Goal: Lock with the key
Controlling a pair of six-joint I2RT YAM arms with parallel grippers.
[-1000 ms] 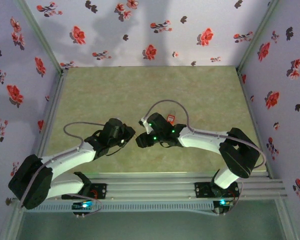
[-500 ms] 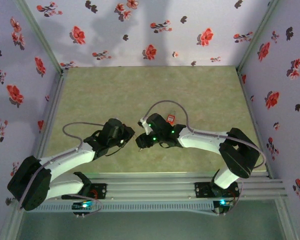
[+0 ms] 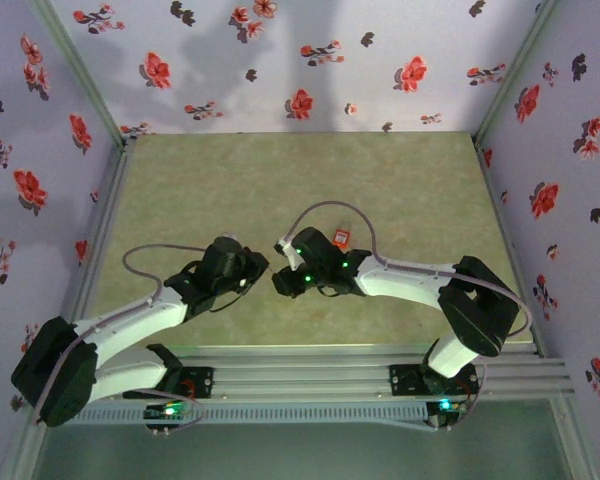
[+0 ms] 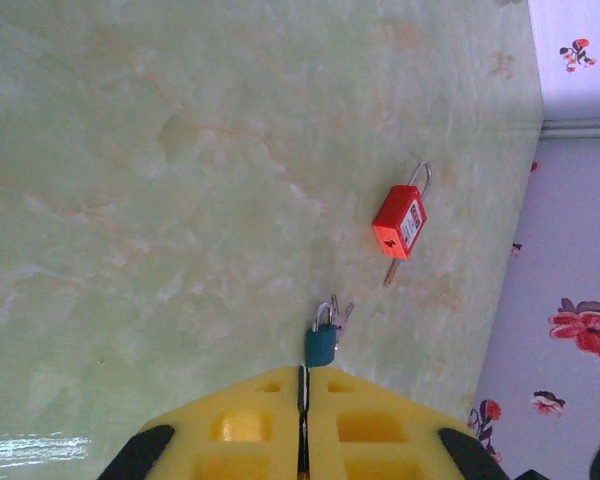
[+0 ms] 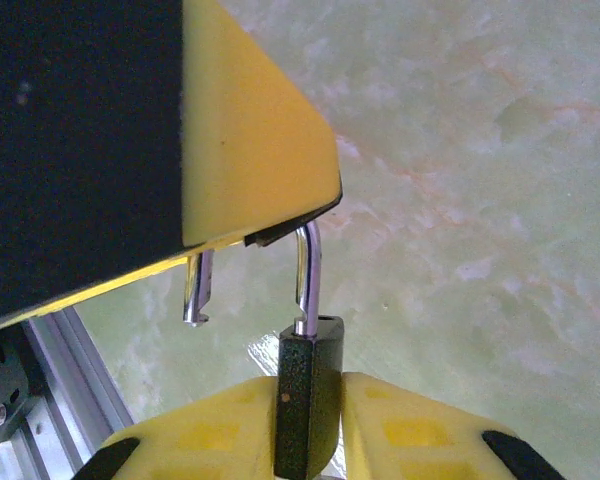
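Observation:
A dark padlock (image 5: 305, 400) hangs between my two grippers above the green table (image 3: 280, 180). My right gripper (image 5: 305, 385) is closing on its body. Its silver shackle (image 5: 308, 270) stands open, and the free end (image 5: 196, 295) is out of the body. The shackle's top runs under the yellow finger (image 5: 250, 150) of my left gripper (image 4: 302, 372), which is shut on it as a thin strip between the pads. In the top view the left gripper (image 3: 257, 268) and right gripper (image 3: 280, 282) meet at the table's middle. A key (image 4: 390, 272) lies by a red padlock.
A red padlock (image 4: 400, 222) lies on the table near its middle, also seen beside the right arm (image 3: 340, 238). A small teal padlock (image 4: 320, 345) with keys (image 4: 341, 308) lies just beyond my left fingers. Flowered walls enclose the table; a metal rail runs along the near edge.
My right gripper's jaws are closing onto the dark padlock's body. The left arm has shifted slightly; its grip is unchanged.

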